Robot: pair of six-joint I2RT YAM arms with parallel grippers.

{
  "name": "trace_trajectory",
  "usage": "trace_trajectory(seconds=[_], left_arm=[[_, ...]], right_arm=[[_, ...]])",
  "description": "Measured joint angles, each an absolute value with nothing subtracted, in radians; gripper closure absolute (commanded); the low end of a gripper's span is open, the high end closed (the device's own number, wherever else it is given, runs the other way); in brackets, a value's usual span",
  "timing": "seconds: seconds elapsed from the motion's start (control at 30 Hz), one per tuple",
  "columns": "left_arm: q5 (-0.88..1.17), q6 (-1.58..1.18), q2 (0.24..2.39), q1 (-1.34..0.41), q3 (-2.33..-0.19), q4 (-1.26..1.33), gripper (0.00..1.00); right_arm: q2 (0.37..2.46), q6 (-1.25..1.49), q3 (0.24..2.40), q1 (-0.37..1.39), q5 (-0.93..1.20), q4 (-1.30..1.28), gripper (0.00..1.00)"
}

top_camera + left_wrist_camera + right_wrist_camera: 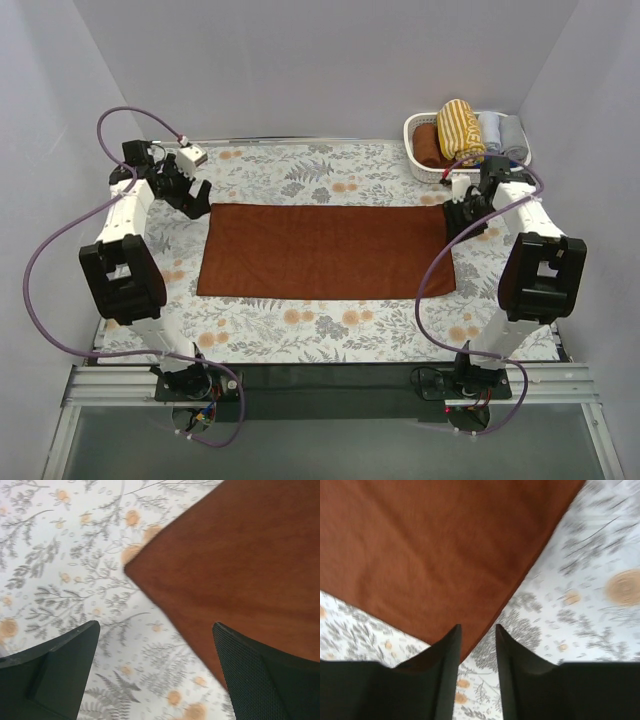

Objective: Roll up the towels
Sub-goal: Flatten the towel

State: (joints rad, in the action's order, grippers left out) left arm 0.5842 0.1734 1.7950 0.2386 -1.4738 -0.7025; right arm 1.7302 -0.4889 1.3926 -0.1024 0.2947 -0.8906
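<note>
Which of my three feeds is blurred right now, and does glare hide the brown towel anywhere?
Top external: sharp, evenly lit, no glare on the brown towel. Left wrist: the towel's corner edge is smeared, but the floral tablecloth is readable. Right wrist: blurriest, with the tablecloth pattern streaked on the right; no glare.

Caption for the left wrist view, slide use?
Open left gripper over a corner of the rust-brown towel on floral tablecloth.

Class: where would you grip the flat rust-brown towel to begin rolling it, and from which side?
The rust-brown towel lies flat, so probably pinch its two far corners, coming down from outside each short edge; only edges give the jaws a lip.
</note>
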Motion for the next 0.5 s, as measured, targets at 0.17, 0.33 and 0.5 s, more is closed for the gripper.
trace_trajectory(seconds=[0.17, 0.33, 0.5], left_arm=[[0.630, 0.131, 1.733, 0.232, -1.401, -0.791, 0.03], [0.614, 0.089, 1.613, 0.232, -1.151, -0.793, 0.02], [0.606, 0.059, 1.514, 0.232, -1.074, -0.775, 0.30]], right_arm=[[1.692, -0.513, 1.213, -0.102, 0.294, -0.950, 0.78], [1.691, -0.517, 1.133, -0.102, 0.284, -0.944, 0.80], [1.696, -0.517, 1.086, -0.102, 0.247, -0.910, 0.80]])
